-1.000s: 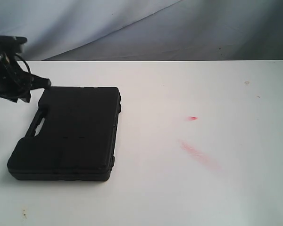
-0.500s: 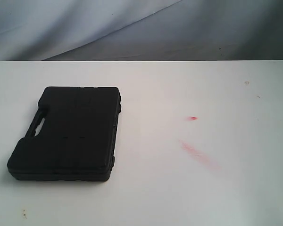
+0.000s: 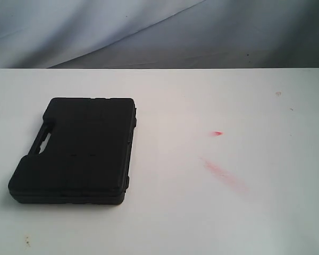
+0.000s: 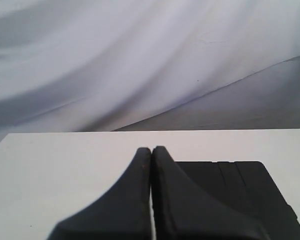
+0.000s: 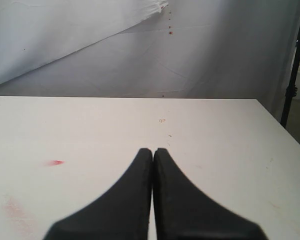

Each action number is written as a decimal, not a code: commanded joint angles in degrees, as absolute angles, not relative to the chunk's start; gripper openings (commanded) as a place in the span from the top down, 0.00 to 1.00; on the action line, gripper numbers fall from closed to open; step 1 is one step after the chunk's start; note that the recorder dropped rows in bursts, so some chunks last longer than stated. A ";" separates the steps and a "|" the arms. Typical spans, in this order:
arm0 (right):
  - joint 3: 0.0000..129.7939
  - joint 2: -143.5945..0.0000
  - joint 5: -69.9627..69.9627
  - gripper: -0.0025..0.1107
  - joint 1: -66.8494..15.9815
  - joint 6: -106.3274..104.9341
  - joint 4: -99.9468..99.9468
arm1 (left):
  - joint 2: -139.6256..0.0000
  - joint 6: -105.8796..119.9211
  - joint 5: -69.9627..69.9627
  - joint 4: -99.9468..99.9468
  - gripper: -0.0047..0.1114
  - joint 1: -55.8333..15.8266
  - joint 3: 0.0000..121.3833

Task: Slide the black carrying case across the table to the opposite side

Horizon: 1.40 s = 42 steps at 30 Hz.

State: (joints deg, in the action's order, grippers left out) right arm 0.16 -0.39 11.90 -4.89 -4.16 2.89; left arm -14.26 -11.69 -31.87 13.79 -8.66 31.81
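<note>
Black carrying case (image 3: pixel 77 151) flat on the table (image 3: pixel 212 212) — left gripper (image 4: pixel 151 150), right gripper (image 5: pixel 153 150) both clenched

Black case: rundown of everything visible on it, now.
The black carrying case looks like matte moulded plastic, rectangular with rounded corners, closed. A handle slot is cut in its left edge; small latch-like tabs sit on the right edge. It lies flat on the table, left in the exterior view; nothing else touches it.

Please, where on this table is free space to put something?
Bare table runs from the black case rightward to the right edge, with only red smears. The strip between case and grey backdrop is free too. Only the left side is taken.
</note>
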 commanded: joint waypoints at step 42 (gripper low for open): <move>0.00 0.00 12.13 0.98 -4.57 -4.25 3.05 | 0.00 -11.78 -9.40 11.19 0.96 -8.57 8.93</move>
